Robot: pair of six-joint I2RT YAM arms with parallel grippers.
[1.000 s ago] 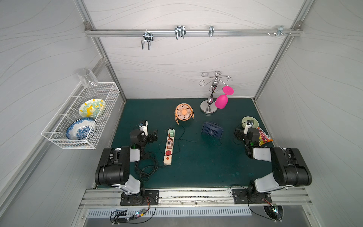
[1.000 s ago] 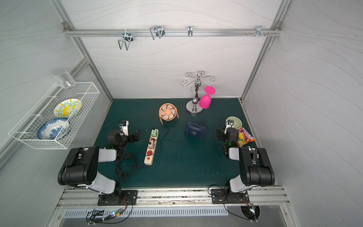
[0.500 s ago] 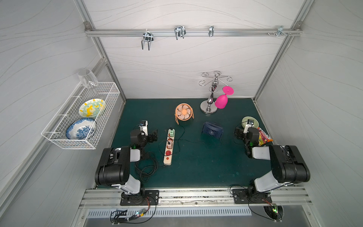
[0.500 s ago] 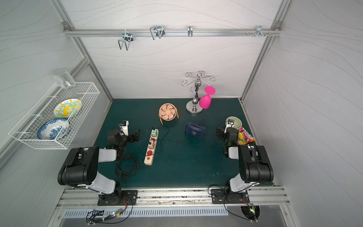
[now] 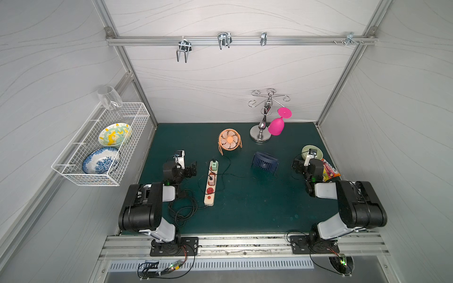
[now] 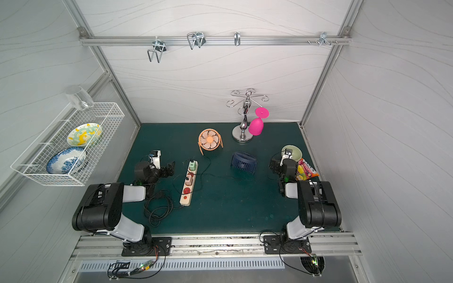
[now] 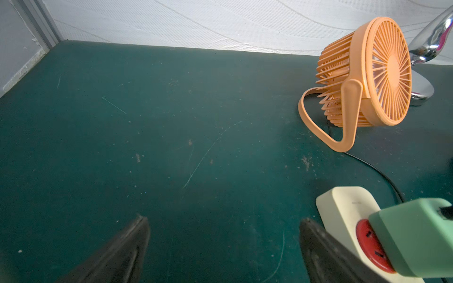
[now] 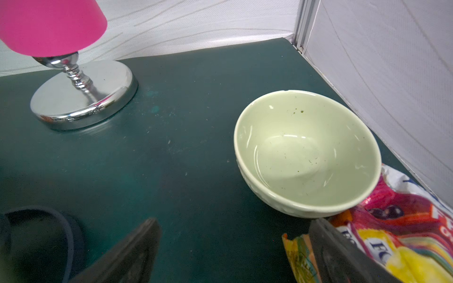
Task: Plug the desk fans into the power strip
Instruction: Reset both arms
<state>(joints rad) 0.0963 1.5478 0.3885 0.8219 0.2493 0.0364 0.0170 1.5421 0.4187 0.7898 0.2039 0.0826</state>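
The cream power strip (image 5: 209,199) lies lengthwise left of the mat's middle, with a green plug (image 5: 214,165) in its far socket and a brownish plug (image 5: 212,180) in the one in front of it. Thin black cords lead from there toward an orange desk fan (image 5: 229,141) at the back and a navy desk fan (image 5: 265,163) to the right. My left gripper (image 5: 190,169) is open just left of the strip's far end, nothing between its fingers; the left wrist view shows the strip's end (image 7: 343,208) beside one finger. My right gripper (image 5: 297,166) is open at the right, empty, near the navy fan.
A green bowl (image 8: 306,152) and a colourful snack bag (image 8: 404,232) lie close to my right gripper (image 8: 235,230). A chrome stand (image 5: 260,136) holds a pink glass (image 5: 276,126) at the back. Coiled black cord (image 5: 183,208) lies by the left arm. A wire basket (image 5: 81,177) of plates hangs on the left wall.
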